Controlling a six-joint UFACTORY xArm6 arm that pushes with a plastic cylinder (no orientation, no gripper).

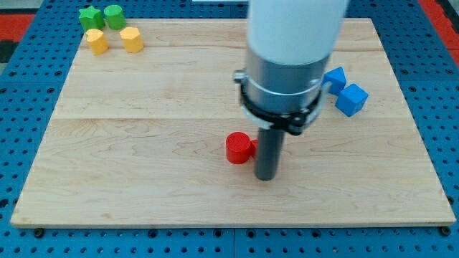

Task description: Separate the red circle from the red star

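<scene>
Only one camera view here. My tip [266, 176] sat on the tabletop [143, 179] just right of the red circle [239, 147], touching it or nearly. A sliver of red poked out behind the rod, probably the red star [254, 149], mostly hidden, so I couldn't say for sure. No hand on this rig, just a bare rod holding nothing. I'd guess shoving the circle left would split them. No containers anywhere. Far left: green blocks [102, 16] and yellow blocks [114, 40]; far right: two blue blocks [345, 91].
</scene>
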